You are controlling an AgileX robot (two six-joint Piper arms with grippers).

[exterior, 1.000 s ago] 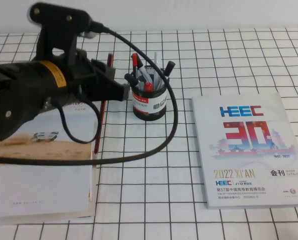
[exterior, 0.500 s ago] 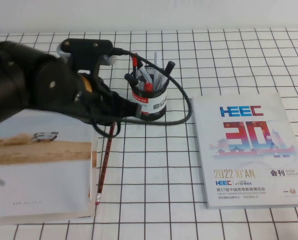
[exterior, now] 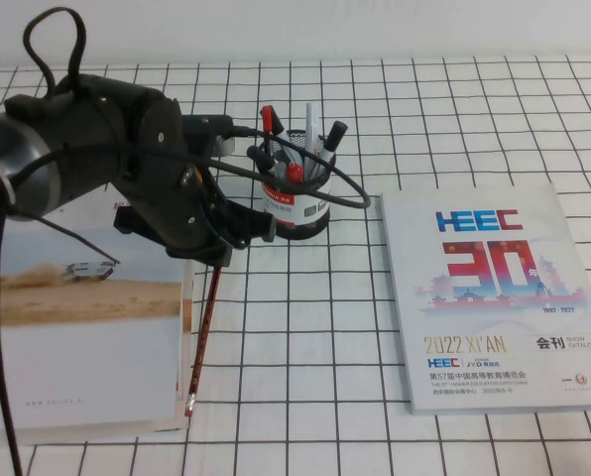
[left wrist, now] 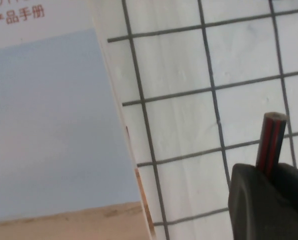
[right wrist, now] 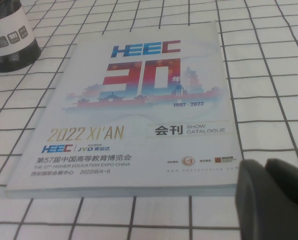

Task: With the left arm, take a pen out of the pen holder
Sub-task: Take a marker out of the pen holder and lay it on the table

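Red-black pencil [exterior: 205, 332] — one — clamped in left gripper [left wrist: 266, 187] near one pen holder [exterior: 295, 205]; right gripper [right wrist: 274, 197] by catalogue [right wrist: 139, 100], grip unreadable.

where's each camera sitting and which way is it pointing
high view: raised on the robot's side, angled down at the table; shows the left arm, left gripper shut on a pencil.
left wrist view: on the left arm, facing down at the booklet edge; gripper, pencil end show.
right wrist view: low on the right arm, facing the catalogue; right gripper near it.
shared: high and right wrist both see catalogue and pen holder.
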